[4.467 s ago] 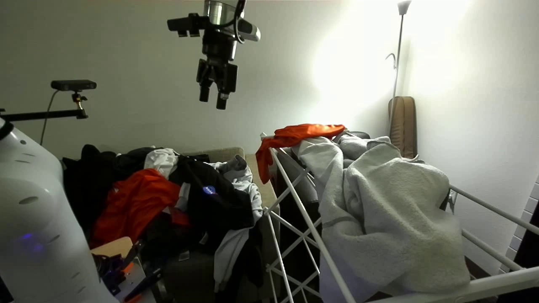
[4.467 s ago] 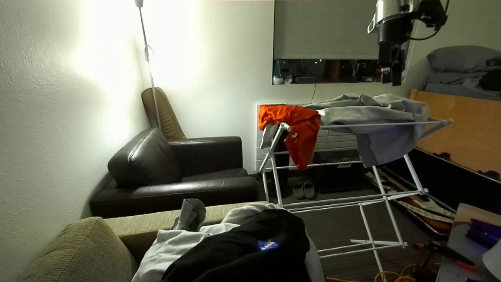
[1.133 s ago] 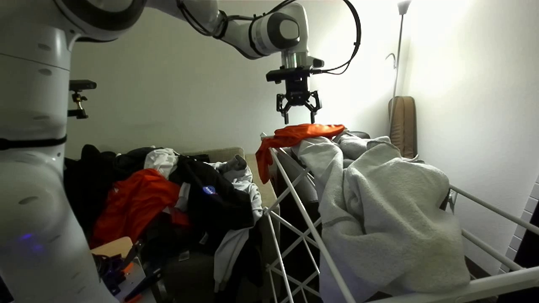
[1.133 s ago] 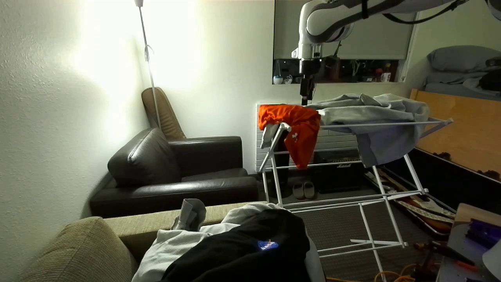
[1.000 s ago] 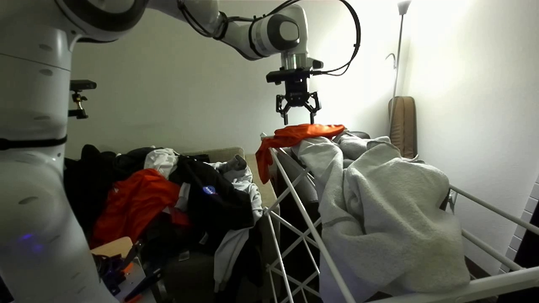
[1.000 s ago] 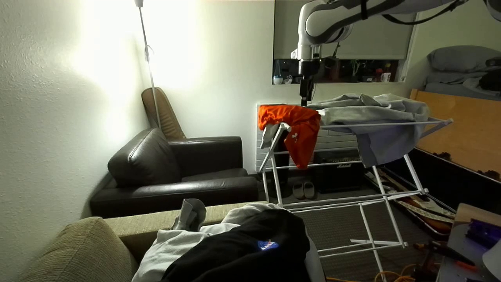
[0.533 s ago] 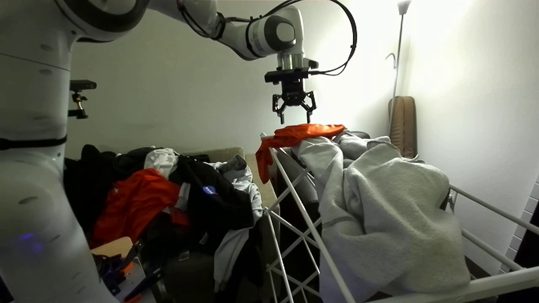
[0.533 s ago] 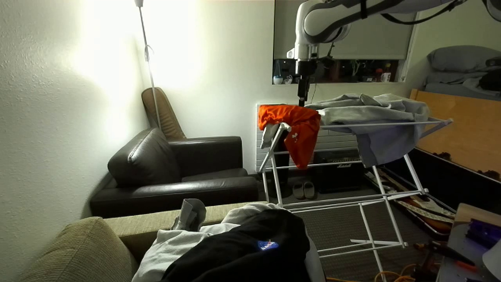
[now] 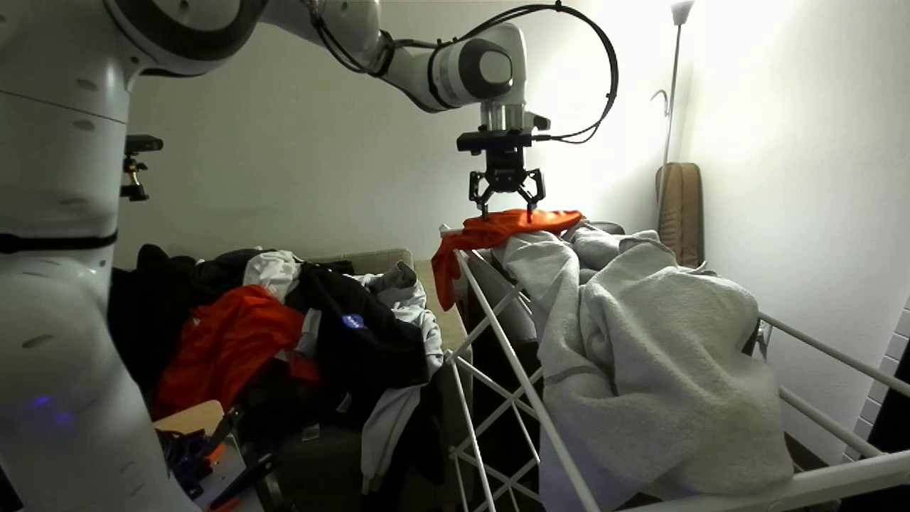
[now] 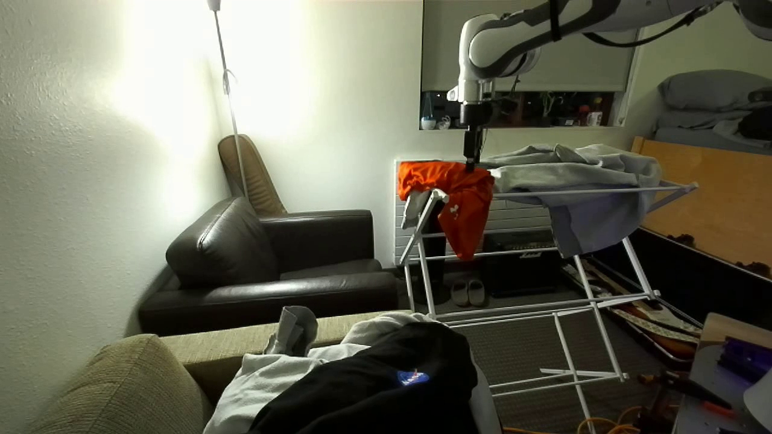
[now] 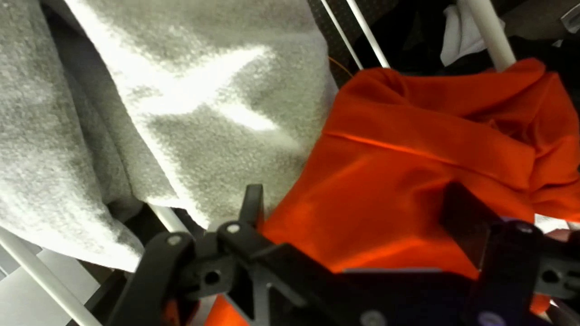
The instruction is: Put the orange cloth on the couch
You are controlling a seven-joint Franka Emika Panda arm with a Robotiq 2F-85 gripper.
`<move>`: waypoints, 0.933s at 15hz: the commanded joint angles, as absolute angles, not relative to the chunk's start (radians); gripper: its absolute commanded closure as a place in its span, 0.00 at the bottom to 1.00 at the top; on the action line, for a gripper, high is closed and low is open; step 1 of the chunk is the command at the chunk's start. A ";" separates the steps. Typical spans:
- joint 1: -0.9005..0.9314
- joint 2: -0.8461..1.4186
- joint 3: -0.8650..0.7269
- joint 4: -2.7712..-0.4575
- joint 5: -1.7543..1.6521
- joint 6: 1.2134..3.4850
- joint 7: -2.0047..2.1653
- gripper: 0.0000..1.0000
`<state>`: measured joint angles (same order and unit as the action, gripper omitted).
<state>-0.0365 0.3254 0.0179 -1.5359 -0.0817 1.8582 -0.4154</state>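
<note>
Orange cloth [image 10: 473, 208] lies draped over one end of a white drying rack [image 9: 846, 482], part of it hanging down past the top rail. Leftmost, in an exterior view, comes the beige couch [image 10: 120, 380], its woven upholstery partly covered by clothes: a pale garment [image 10: 253, 383] and a black top [image 10: 362, 392] with a blue patch [image 10: 412, 377]. The same heap, in an exterior view, also holds an orange-red garment [image 9: 234, 341]. Beyond the couch a floor lamp [image 10: 214, 5] glares against the pale wall [image 10: 350, 72], with a brown case [image 10: 253, 175] propped near it and a dark leather armchair [image 10: 301, 293] in front. Next, over the rack, the gripper [image 9: 507, 213], carried by the white robot arm [image 9: 64, 299], points straight down, released, its fingers [image 11: 252, 206] spread wide, their tips at the cloth's upper side; whether they press on it I cannot tell. Past the rack's legs, slippers [image 10: 476, 293] sit on the dark carpet [image 10: 518, 352], and higher up a window [image 10: 443, 101] shows a dark strip of glass under its mostly lowered blind [image 10: 443, 51]. A thick grey cloth [image 10: 603, 223] covers much of the rack just beside the orange one, its folds rumpled. Farther right, grey bedding [image 10: 711, 90] rests above an orange-brown wooden panel [image 10: 705, 193], and at the near corner a table [image 10: 721, 328] carries a purple object [image 10: 745, 358].
</note>
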 commanded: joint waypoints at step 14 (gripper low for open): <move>-0.077 0.313 0.016 -1.570 0.006 1.828 -0.421 0.93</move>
